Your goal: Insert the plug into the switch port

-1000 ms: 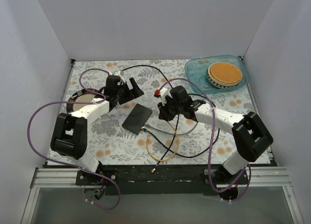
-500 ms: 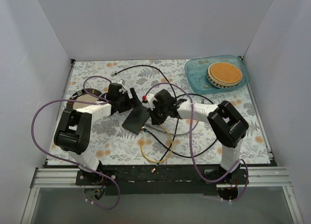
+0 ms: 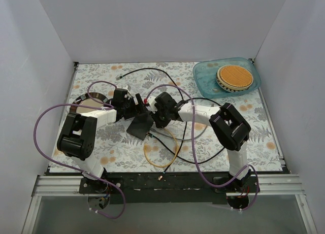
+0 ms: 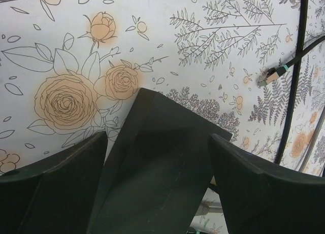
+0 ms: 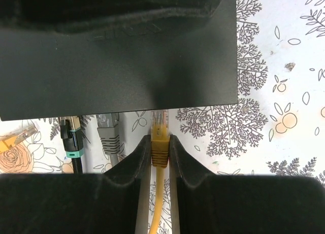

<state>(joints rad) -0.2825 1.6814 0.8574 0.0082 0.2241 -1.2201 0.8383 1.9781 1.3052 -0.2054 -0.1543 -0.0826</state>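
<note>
Two arms, the left arm (image 3: 76, 137) and the right arm (image 3: 231, 126), stood at the near edge of the table (image 3: 101, 147). The table had a cloth with flowers on it. Just past the arms, a yellow cable (image 5: 158, 208) lay in a loop on the cloth and ran up to the yellow plug (image 5: 160, 142).

The right gripper (image 5: 160, 137) pinched that plug tight between its two fingers. The plug pointed straight at the right edge of the black box (image 5: 117, 66). Its clear tip reached that edge, but it was hard to tell if it was inside. The switch port was on that edge, hidden under the top of the box. A grey plug (image 5: 107, 135) and a black plug with a green band (image 5: 71, 140) sat at the same edge, just beside the yellow one.

The box lay in the middle of the table, between the two grippers. The left gripper (image 4: 158, 142) was on its other side. Its jaws were spread wide, one finger on each side of the box. It was hard to tell if they touched it.

Far back, a black cable (image 3: 152, 70) lay on the cloth. In the far right corner sat a blue tray (image 3: 203, 74) with a round brown thing (image 3: 234, 76) in it.
</note>
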